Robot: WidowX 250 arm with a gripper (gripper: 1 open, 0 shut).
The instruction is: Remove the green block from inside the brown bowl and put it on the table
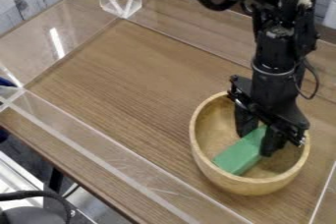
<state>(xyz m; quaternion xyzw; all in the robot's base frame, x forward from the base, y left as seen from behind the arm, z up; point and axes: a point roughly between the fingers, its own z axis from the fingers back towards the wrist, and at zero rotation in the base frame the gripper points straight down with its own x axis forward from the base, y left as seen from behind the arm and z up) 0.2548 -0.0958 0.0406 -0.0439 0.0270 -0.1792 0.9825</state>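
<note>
Reaching straight down into the brown bowl (250, 146), your gripper (264, 135) is pinching the green block's (245, 155) upper end, jaws closed tight, readying the lift out.

The scene is lit evenly and fairly brightly by soft, diffuse light. White glare streaks are seen on the acrylic walls (53, 39) far up-left of the gripper (266, 136). A faint shadow is cast inside the brown bowl (210, 151) beneath the gripper. Fine detail is softened throughout by low resolution, and the black arm is rendered nearly featureless.
</note>
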